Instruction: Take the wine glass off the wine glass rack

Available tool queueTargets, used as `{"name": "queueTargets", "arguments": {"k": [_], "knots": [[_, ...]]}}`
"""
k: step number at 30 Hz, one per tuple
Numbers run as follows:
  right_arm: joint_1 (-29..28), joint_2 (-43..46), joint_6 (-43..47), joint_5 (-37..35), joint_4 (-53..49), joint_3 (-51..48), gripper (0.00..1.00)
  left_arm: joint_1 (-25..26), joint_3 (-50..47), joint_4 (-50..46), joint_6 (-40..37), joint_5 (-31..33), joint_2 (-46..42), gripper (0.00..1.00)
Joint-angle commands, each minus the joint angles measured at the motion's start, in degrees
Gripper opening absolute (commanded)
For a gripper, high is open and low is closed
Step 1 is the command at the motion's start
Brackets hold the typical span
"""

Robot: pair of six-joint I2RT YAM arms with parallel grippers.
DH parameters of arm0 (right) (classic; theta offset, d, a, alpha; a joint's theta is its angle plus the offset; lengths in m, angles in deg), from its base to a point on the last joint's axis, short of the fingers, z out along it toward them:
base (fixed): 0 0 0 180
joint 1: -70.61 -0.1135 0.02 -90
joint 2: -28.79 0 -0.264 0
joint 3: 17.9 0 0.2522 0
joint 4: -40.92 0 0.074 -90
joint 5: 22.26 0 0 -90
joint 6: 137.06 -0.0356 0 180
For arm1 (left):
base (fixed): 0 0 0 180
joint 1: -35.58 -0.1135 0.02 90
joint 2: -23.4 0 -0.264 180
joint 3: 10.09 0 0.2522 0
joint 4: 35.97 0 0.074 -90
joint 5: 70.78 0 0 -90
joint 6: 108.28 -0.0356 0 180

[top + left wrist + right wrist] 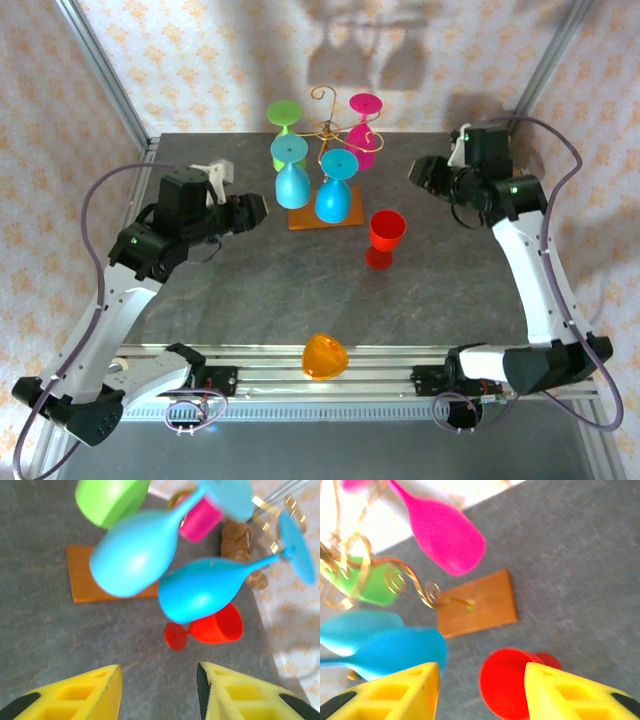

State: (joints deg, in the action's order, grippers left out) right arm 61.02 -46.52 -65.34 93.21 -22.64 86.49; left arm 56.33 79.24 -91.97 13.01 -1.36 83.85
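The wine glass rack (330, 128) is a gold wire stand on an orange-brown base (300, 222) at the back middle. Upside down from it hang a green glass (285, 118), a pink glass (365, 130) and two blue glasses (292, 178) (336, 195). A red wine glass (386, 238) stands upright on the table, right of the base. My left gripper (258, 210) is open and empty, left of the blue glasses (135, 550). My right gripper (418, 170) is open, up and to the right of the red glass (507, 685), apart from it.
An orange glass (325, 357) stands upright at the near table edge between the arm bases. Patterned walls and metal frame posts enclose the grey table (260, 290). The rack's base (480, 602) and scroll arms (415, 587) lie ahead of the right gripper (482, 695).
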Motion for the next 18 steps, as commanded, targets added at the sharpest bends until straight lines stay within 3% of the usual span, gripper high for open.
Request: {"name": "queueTargets", "arguments": {"k": [1, 8, 18], "knots": [[2.1, -5.2, -3.5, 9.7, 7.0, 4.5, 0.51, -2.9, 4.2, -0.4, -1.9, -1.6, 2.1, 0.44], [3.1, -18.8, -8.3, 14.6, 16.3, 15.4, 0.52, -5.3, 9.9, 3.4, -0.6, -6.1, 8.0, 0.44], [5.3, -29.6, -16.3, 19.3, 28.2, 22.2, 0.53, -5.8, 13.5, 5.6, -0.6, -7.6, 12.3, 0.45]]}}
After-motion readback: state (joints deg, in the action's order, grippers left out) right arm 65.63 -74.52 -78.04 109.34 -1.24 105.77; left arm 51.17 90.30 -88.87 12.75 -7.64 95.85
